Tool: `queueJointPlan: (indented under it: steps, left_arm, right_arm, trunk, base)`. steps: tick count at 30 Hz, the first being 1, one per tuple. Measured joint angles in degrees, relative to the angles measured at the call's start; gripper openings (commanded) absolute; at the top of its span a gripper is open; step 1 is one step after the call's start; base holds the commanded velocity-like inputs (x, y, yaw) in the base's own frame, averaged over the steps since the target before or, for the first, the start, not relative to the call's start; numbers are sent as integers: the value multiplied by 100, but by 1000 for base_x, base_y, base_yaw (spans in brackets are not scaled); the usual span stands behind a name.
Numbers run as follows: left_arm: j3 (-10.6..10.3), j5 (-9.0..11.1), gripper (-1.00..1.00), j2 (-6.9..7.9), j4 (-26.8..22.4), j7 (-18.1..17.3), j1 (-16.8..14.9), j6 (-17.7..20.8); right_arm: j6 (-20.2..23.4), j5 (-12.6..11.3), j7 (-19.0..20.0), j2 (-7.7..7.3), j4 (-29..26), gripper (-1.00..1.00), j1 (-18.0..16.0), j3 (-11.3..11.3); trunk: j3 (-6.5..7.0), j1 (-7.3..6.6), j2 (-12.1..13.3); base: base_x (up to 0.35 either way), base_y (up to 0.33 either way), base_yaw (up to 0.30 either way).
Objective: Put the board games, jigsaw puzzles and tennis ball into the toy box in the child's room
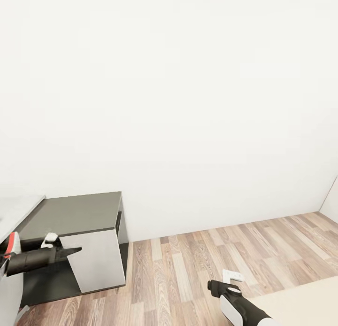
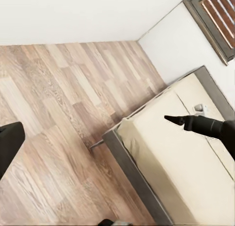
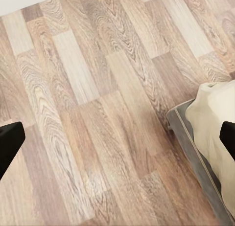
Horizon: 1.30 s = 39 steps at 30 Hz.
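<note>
My left arm (image 1: pixel 33 259) is matte black and tapers to a sharp point, with a white fitting on top. My right arm (image 1: pixel 241 306) has a glossy white shell, a black wrist and a small white bracket.

A plain white wall (image 1: pixel 188 91) meets a wood-plank floor (image 1: pixel 197 269). A dark-topped cabinet (image 1: pixel 80 213) with white sides stands against the wall. A cream-covered bed (image 2: pixel 181 162) in a grey frame sits beneath a slatted window (image 2: pixel 218 15).

Cream bed (image 2: pixel 181 157) on wood floor (image 2: pixel 54 99), corner
</note>
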Motion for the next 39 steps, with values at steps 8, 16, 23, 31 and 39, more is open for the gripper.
queueJointPlan:
  steps: [8,16,23,31,39]
  left_arm:
    - [-25,-245,100,-329,1338,1343,41,-961]
    - [-65,-366,100,-494,2208,2943,190,-1712]
    - [-60,-470,100,-656,2463,4748,612,-2182]
    - [-57,-500,100,-1036,2502,5988,986,-2466]
    - [-51,-497,100,-1136,2510,7027,1190,-2610]
  right_arm:
    - [-62,18,5,111,73,100,2,-13]
    - [-364,239,-4,333,348,100,3,86]
    - [-509,608,-15,585,531,100,3,288]
    - [-524,669,-23,679,761,100,3,330]
    - [-493,687,-16,697,1029,100,220,339]
  trunk:
    - [0,0,0]
    - [0,0,-1]
    - [0,0,-1]
    - [-1,0,-1]
    - [0,0,-1]
  base:
    - [0,0,0]
    - [0,0,0]
    - [0,0,0]
    - [0,0,0]
    - [0,0,0]
